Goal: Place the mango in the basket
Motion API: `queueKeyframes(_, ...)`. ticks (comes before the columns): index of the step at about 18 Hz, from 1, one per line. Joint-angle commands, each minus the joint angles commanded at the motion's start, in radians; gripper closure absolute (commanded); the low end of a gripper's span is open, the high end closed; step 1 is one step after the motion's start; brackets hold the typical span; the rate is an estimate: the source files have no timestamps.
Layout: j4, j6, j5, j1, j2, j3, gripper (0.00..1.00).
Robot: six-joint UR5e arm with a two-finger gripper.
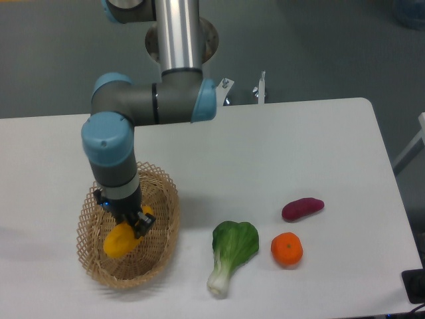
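The mango [120,240] is located inside the outline of the basket [163,234], over its middle-to-lower interior; whether it rests on the basket floor or is held just above it cannot be determined. The claw [126,224] is closed on the mango's upper end, with the dark fingers on either side of the fruit and the arm's wrist column standing nearly vertical directly above the basket. The basket is an oval woven wicker container with an open lattice rim, lying flat on the white tabletop [319,146]. Relative to the basket, all other items lie to the right on the tabletop. The bok choy [231,254] is the closest, just beside the basket's right rim but apart from it, with its green leaves pointing up-right and its pale stem pointing down-left. The tangerine [287,248] lies farther right of the basket, near the bok choy leaves. The purple sweet potato [302,208] lies farthest from the basket, just above the tangerine and not touching it.
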Motion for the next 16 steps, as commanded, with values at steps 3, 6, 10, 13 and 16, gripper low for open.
queueKeyframes(3,0.000,0.003,0.000,-0.002,0.002,-0.012,0.61)
queueKeyframes(6,0.003,0.005,-0.002,0.000,-0.003,-0.011,0.19)
queueKeyframes(10,0.011,-0.009,-0.005,0.000,0.014,0.000,0.00)
queueKeyframes(13,0.012,-0.009,0.000,0.003,0.034,0.005,0.00)
queueKeyframes(16,0.026,0.005,0.003,0.037,0.055,0.032,0.00)
